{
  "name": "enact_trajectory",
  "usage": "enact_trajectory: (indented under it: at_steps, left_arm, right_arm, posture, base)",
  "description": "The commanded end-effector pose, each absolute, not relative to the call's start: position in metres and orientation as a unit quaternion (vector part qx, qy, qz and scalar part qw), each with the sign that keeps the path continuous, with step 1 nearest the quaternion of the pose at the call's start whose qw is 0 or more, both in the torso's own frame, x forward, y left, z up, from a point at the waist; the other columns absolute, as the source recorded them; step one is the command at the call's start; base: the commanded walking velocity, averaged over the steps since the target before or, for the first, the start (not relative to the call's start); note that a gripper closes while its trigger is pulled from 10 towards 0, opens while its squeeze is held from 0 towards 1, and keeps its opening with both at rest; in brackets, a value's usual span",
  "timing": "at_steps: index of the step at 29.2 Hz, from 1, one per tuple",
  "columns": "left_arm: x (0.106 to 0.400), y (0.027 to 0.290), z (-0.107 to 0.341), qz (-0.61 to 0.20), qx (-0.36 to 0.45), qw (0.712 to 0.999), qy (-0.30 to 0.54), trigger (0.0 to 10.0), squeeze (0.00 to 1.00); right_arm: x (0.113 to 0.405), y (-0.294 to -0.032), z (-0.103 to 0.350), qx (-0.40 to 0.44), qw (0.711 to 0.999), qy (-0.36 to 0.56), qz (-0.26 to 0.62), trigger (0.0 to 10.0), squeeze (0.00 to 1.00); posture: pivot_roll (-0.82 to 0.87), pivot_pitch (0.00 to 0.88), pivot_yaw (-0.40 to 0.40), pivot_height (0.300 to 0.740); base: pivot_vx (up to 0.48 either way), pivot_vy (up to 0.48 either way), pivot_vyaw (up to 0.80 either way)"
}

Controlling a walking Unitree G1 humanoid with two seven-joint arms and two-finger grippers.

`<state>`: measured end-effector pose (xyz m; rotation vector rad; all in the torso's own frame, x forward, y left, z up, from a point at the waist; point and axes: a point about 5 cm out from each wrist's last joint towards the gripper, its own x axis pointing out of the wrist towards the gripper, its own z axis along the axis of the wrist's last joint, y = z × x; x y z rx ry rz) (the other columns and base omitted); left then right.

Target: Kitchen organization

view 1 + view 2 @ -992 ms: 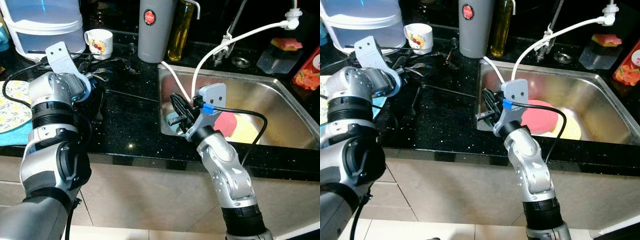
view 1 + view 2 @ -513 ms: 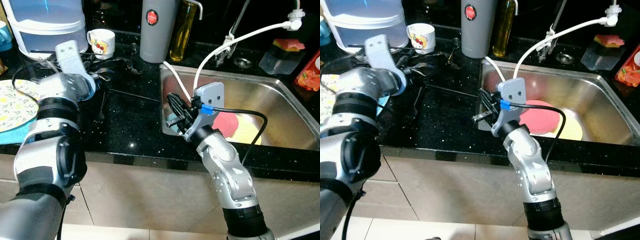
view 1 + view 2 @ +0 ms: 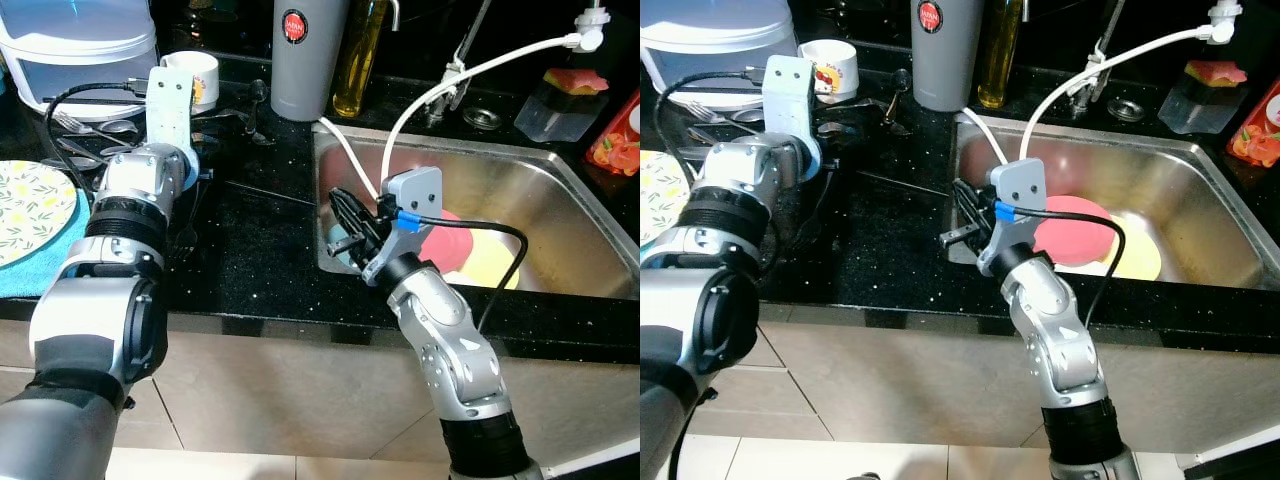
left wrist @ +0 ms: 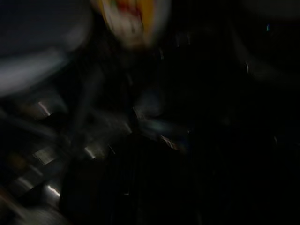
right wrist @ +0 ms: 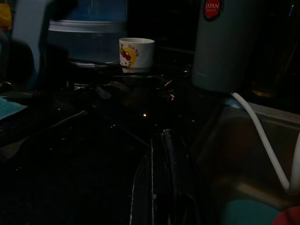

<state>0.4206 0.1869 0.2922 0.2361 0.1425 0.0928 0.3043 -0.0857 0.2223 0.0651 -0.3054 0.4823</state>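
Presently at a black speckled table (image 3: 255, 265) with a steel sink (image 3: 560, 200) set into it. Right gripper (image 3: 345, 215) poised over the sink's near left corner, long black fingers (image 5: 161, 187) pressed together side by side, nothing seen between them. Just beyond it in the basin: a red plate (image 3: 1075, 235) overlapping a yellow plate (image 3: 1135, 258), with a teal item (image 3: 338, 250) tucked against the left wall. White hose (image 3: 480, 72) arcing from the tap area down into the basin.

Left gripper (image 3: 835, 160) reaching over the back left of the table among scattered cutlery (image 3: 865, 112); jaws hidden behind the wrist from the head views and lost in dark blur in the left wrist view, so cannot tell whether spread or closed. Just behind it, a white mug with a red and yellow print (image 5: 136, 53), upright. Further left, a large clear lidded container (image 3: 75, 45). Grey flask with a red badge (image 3: 298, 55) standing at the back beside a bottle of yellow oil (image 3: 358, 55). Floral plate (image 3: 30, 210) resting on a blue mat (image 3: 35, 278) at the far left edge.
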Motion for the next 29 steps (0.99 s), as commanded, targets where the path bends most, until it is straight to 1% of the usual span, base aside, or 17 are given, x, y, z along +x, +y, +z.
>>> enact_trajectory:
  at_steps: [1,3,6,7,10,13,19,25,26,28,29]
  left_arm:
    - [0.42,0.193,0.302,0.064,0.14,0.987,0.046,10.0,0.0]
    - [0.421,0.198,0.301,0.076,0.133,0.987,0.05,10.0,0.0]
    - [0.42,0.205,0.29,0.09,0.079,0.989,0.085,10.0,0.0]
    - [0.42,0.205,0.29,0.09,0.079,0.989,0.085,10.0,0.0]
    - [0.42,0.206,0.278,0.084,0.044,0.989,0.118,10.0,0.0]
    - [0.42,0.206,0.272,0.076,0.035,0.988,0.132,10.0,0.0]
    - [0.42,0.206,0.267,0.08,0.056,0.986,0.135,10.0,0.0]
    - [0.419,0.209,0.262,0.092,0.043,0.984,0.149,9.9,0.0]
    - [0.419,0.211,0.259,0.095,0.035,0.983,0.156,8.8,0.0]
    - [0.418,0.212,0.259,0.095,0.031,0.982,0.158,8.8,0.0]
    - [0.418,0.213,0.259,0.097,0.033,0.982,0.157,6.3,0.0]
  right_arm:
    - [0.303,-0.089,0.221,0.035,0.961,-0.147,0.23,10.0,0.0]
    - [0.303,-0.089,0.221,0.035,0.961,-0.147,0.231,10.0,0.0]
    - [0.304,-0.088,0.223,0.036,0.96,-0.149,0.233,10.0,0.0]
    - [0.304,-0.088,0.223,0.036,0.96,-0.149,0.233,10.0,0.0]
    - [0.304,-0.089,0.223,0.036,0.96,-0.149,0.233,10.0,0.0]
    - [0.304,-0.088,0.223,0.036,0.96,-0.148,0.234,10.0,0.0]
    - [0.303,-0.088,0.222,0.038,0.961,-0.146,0.233,10.0,0.0]
    - [0.302,-0.087,0.221,0.039,0.961,-0.145,0.232,10.0,0.0]
    - [0.302,-0.087,0.221,0.04,0.961,-0.144,0.232,10.0,0.0]
    - [0.302,-0.087,0.221,0.041,0.961,-0.144,0.231,10.0,0.0]
    - [0.302,-0.087,0.221,0.042,0.961,-0.144,0.231,10.0,0.0]
  posture:
    - [0.26,0.038,-0.076,0.74]
    - [0.26,0.036,-0.077,0.74]
    - [0.26,0.035,-0.08,0.74]
    - [0.26,0.035,-0.08,0.74]
    - [0.26,0.04,-0.082,0.74]
    - [0.26,0.041,-0.082,0.74]
    - [0.26,0.05,-0.08,0.74]
    - [0.26,0.055,-0.077,0.74]
    - [0.26,0.056,-0.076,0.74]
    - [0.26,0.056,-0.076,0.74]
    - [0.26,0.056,-0.075,0.74]
  base:
    - [0.0,0.0,0.0]
    - [0.0,0.0,0.0]
    - [0.0,0.0,0.0]
    - [0.0,0.0,0.0]
    - [0.0,0.0,0.0]
    - [0.0,0.0,0.0]
    - [0.0,0.0,0.0]
    - [0.0,0.0,0.0]
    - [0.0,0.0,0.0]
    - [0.0,0.0,0.0]
    - [0.0,0.0,0.0]
